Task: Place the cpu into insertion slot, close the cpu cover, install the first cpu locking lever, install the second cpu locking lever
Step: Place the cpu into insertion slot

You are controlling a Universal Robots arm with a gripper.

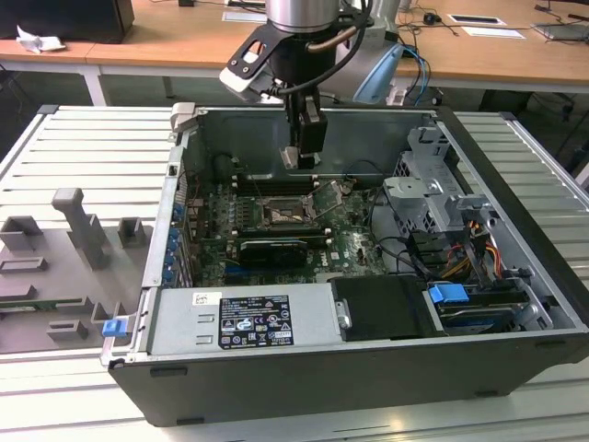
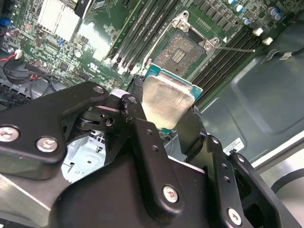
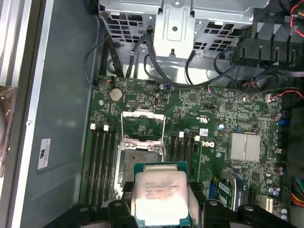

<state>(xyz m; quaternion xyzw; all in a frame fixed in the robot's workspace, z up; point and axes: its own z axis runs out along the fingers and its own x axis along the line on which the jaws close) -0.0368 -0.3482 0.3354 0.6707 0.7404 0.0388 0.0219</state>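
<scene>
My gripper [image 1: 300, 158] hangs inside the open computer case, shut on the cpu [image 1: 299, 159] by two opposite edges. In both wrist views the pale metal top of the cpu [image 3: 159, 197] [image 2: 168, 99] shows between the black fingers [image 2: 142, 137]. The insertion slot [image 1: 287, 214] [image 3: 140, 159] [image 2: 182, 50] lies bare on the green board, below the chip and a little off to one side. The cpu cover [image 3: 142, 114] [image 1: 329, 197] stands swung up at the slot's edge. A thin lever rod [image 2: 237, 48] sticks out beside the slot.
Long black memory slots [image 3: 102, 166] flank the socket on both sides. A metal drive cage [image 1: 433, 198] with cables [image 1: 396, 249] fills the exterior view's right of the case, and a power supply [image 1: 244, 318] its front. A grey fixture plate [image 1: 64, 258] lies outside on the exterior view's left.
</scene>
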